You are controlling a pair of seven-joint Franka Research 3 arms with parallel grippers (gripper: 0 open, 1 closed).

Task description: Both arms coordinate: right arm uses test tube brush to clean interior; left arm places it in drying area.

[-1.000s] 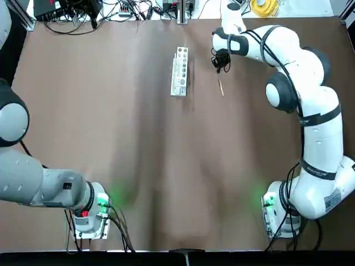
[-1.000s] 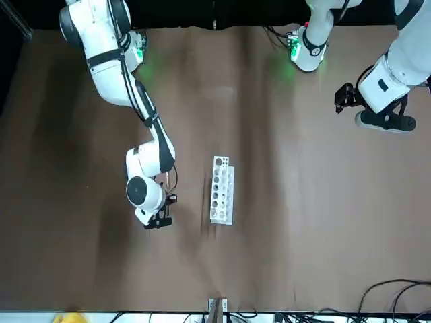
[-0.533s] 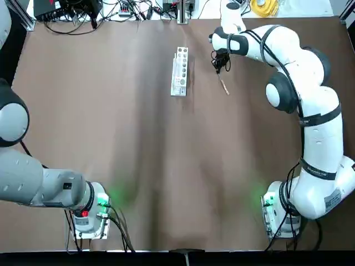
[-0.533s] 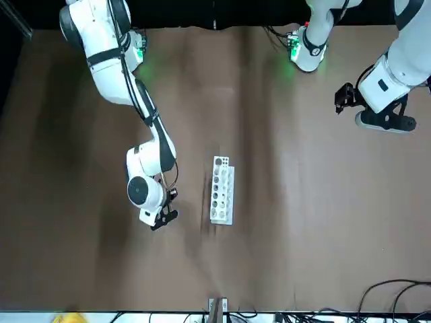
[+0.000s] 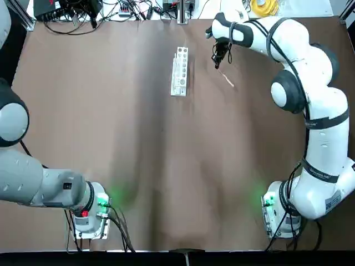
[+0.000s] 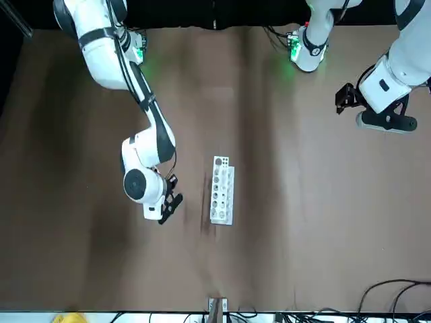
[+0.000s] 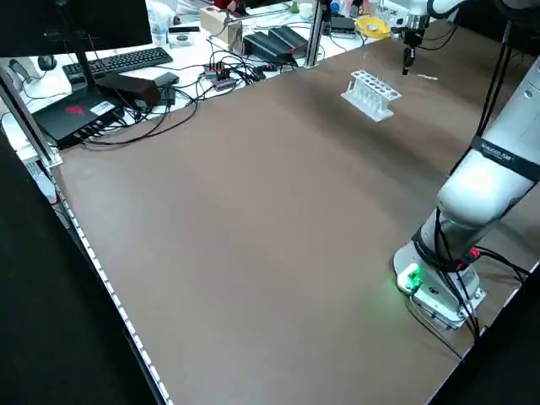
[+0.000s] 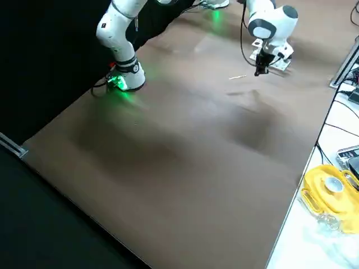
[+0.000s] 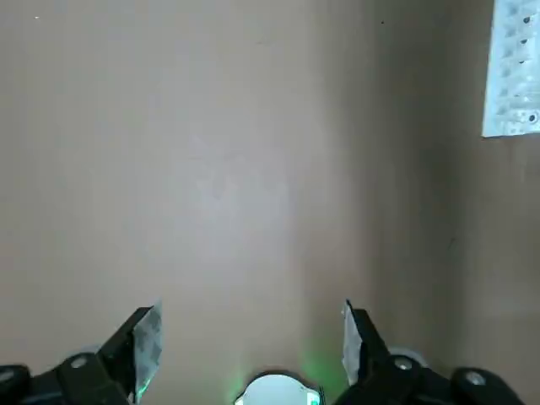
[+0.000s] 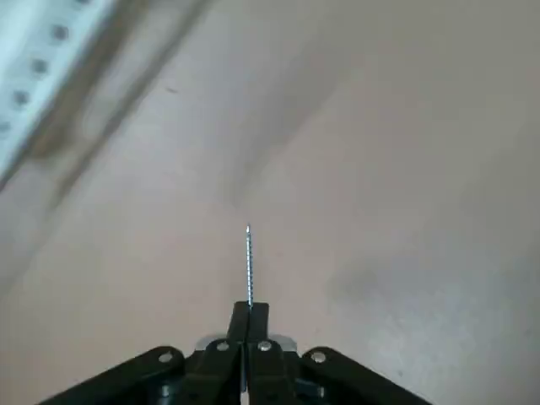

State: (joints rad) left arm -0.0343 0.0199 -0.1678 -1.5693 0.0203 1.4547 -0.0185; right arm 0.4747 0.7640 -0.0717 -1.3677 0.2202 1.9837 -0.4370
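Right gripper (image 5: 217, 60) pinching the brush (image 5: 227, 80), upper right in the top view.
Brush is slanting down-right from the fingers; left gripper (image 9: 251, 337) is standing wide.

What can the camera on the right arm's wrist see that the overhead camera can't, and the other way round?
Only the wrist view shows the right gripper pinched shut on the twisted wire stem of the brush. Only the overhead view shows both arms' bases, with the left arm parked at the near left corner, and cables past the far edge. Both show the white rack and the brown table.
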